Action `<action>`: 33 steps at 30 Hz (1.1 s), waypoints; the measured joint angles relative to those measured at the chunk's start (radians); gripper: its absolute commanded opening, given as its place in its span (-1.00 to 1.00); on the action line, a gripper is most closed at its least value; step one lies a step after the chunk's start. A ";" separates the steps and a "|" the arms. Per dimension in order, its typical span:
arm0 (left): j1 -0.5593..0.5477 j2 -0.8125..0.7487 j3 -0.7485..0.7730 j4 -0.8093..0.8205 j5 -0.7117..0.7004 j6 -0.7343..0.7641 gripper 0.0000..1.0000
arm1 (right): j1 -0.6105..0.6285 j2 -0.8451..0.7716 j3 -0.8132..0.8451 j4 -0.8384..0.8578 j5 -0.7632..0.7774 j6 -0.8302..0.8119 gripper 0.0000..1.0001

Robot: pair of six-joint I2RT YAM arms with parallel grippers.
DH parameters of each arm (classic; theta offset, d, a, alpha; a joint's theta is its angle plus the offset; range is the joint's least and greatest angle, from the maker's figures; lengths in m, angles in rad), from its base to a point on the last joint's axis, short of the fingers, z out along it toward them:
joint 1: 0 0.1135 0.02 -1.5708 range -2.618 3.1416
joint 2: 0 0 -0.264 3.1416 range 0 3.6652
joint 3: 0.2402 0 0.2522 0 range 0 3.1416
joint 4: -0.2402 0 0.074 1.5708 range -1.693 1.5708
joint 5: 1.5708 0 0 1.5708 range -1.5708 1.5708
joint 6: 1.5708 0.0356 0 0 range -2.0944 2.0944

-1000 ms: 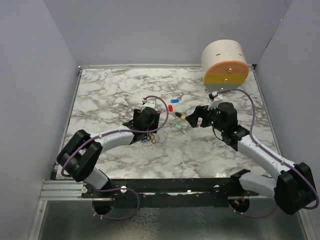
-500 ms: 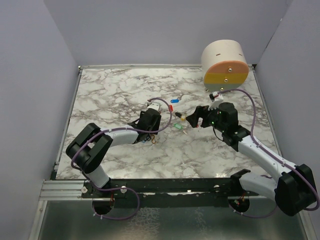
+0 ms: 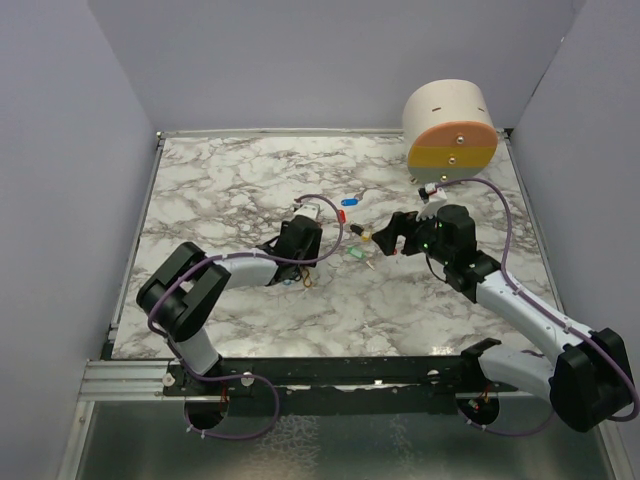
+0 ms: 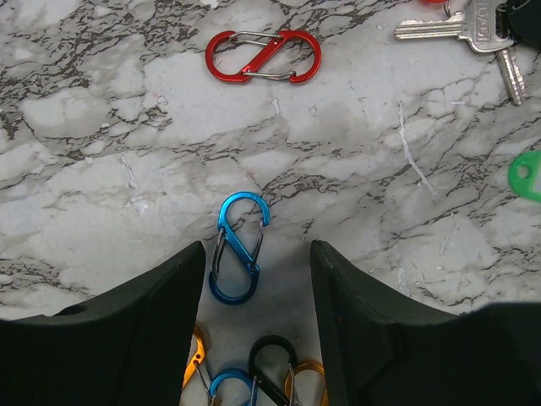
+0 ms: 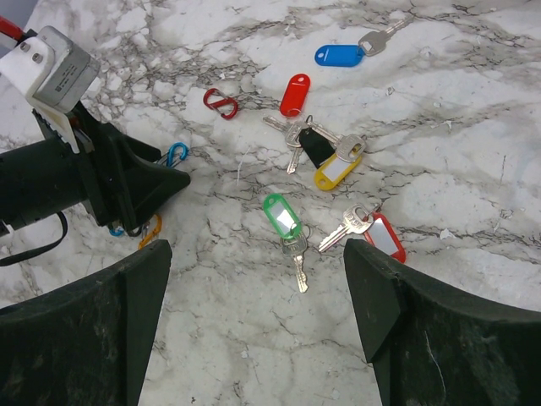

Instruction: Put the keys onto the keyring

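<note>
The left gripper (image 4: 256, 247) is poised low over the bench (image 3: 200, 200), its jaws about half parted and nothing clamped between them. A loose blue clip (image 4: 239, 249) is framed by the two fingers without being touched. Its long axis runs away from the gripper, a little tilted, so it would be closed upon across its narrow width. The keyring (image 4: 254, 385), a bunch of orange, blue and black loops, is found further back between the jaws, close under the gripper; whether it is touched by the left finger cannot be told. A red clip (image 4: 264, 57) is seen well ahead, lying crosswise.

The right gripper (image 5: 256, 271) is spread wide and is empty. The keys (image 5: 336, 172) are scattered just ahead of it, well apart from the keyring and off to that ring's right. The green-tagged key (image 5: 281, 216) is nearest, its length pointed roughly toward the gripper. The keys are therefore judged the right arm's to fetch, and the keyring the left's to steady.
</note>
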 measured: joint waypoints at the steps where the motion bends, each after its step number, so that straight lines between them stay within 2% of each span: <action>1: 0.003 0.001 0.000 0.003 0.004 0.000 0.09 | 0.000 0.000 0.000 0.000 0.000 0.000 0.68; 11: 0.022 0.005 0.000 0.018 0.036 0.000 0.07 | 0.000 0.008 0.000 0.000 0.000 0.000 0.68; 16: 0.031 0.019 0.000 0.047 0.043 0.002 -0.28 | 0.000 0.008 0.000 -0.001 0.000 0.000 0.68; 18: 0.035 0.023 0.000 0.056 0.048 0.002 -0.36 | 0.000 0.008 0.000 -0.001 0.000 0.000 0.68; 33: 0.042 0.003 -0.031 0.082 0.071 -0.001 -0.27 | 0.000 0.008 0.000 -0.003 0.000 0.000 0.68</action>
